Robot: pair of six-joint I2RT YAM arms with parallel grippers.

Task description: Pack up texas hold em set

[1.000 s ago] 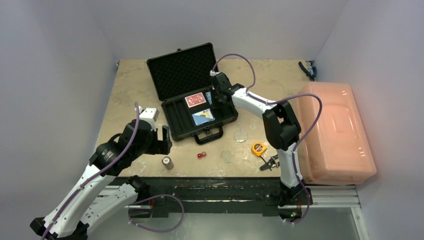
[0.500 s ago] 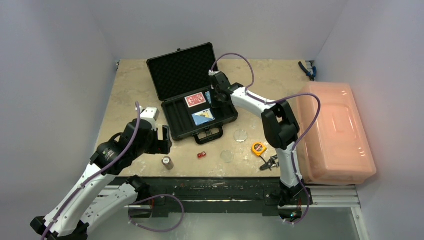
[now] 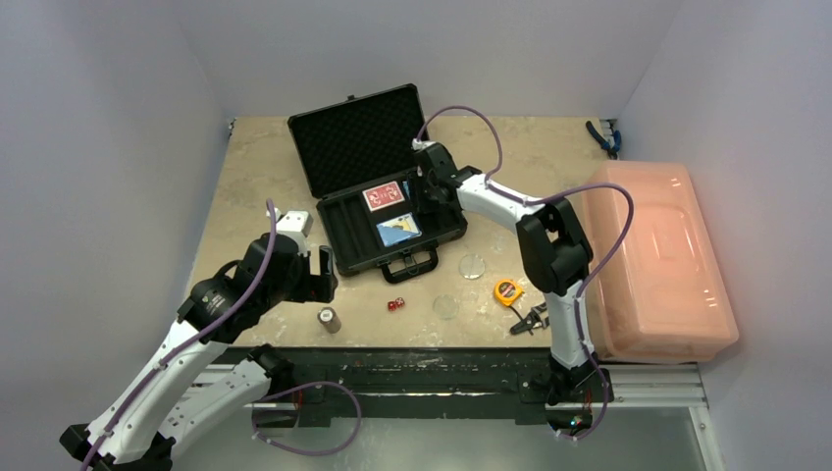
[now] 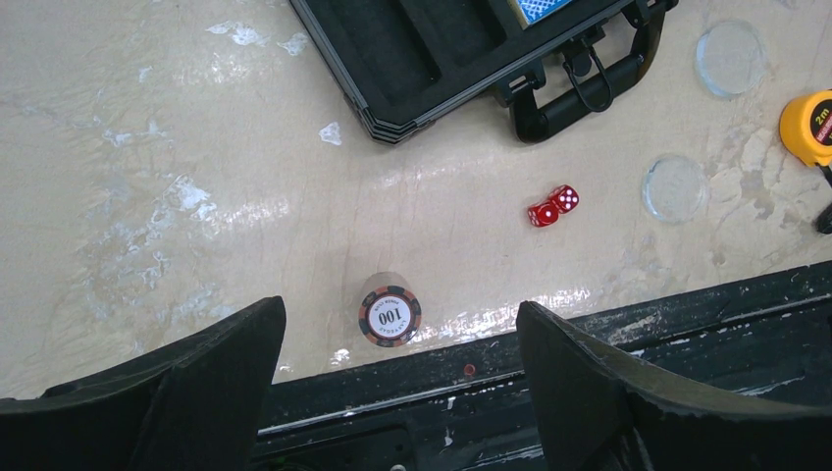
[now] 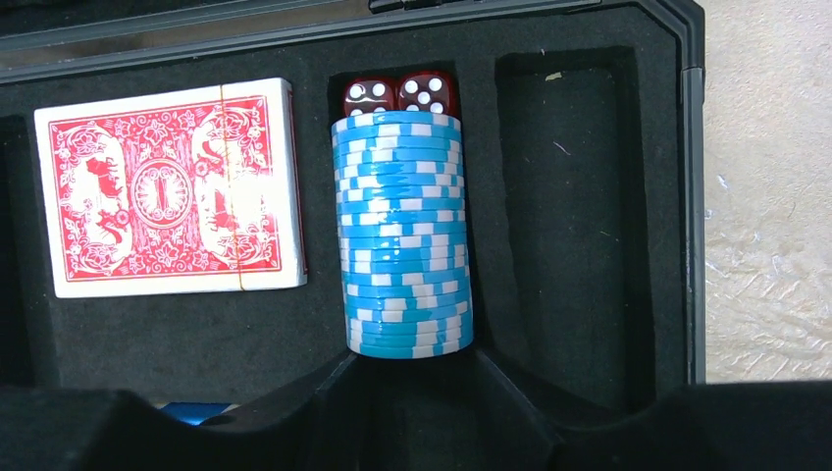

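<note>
Just ahead of our left gripper (image 4: pixel 399 312) stands a chip stack (image 4: pixel 390 316). Beyond it to the right lie red dice (image 4: pixel 553 205), two discs (image 4: pixel 675 187) and a tape (image 4: pixel 806 126), with the open case (image 4: pixel 392 69) farther ahead. This gripper is spread wide and holds nothing.

Our right gripper (image 5: pixel 412 361) sits inside the case at the near end of a blue chip row (image 5: pixel 404 235), with a red deck (image 5: pixel 167 188) to its left. Its jaws stand about a row's width apart, and we cannot tell whether they grip.

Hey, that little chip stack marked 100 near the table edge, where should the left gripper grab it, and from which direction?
Grip the chip stack across its round side wall, coming straight down from above. It stands upright, flat 100 face up, with nothing touching its sides, so the open left gripper can likely drop a finger on either side.
</note>
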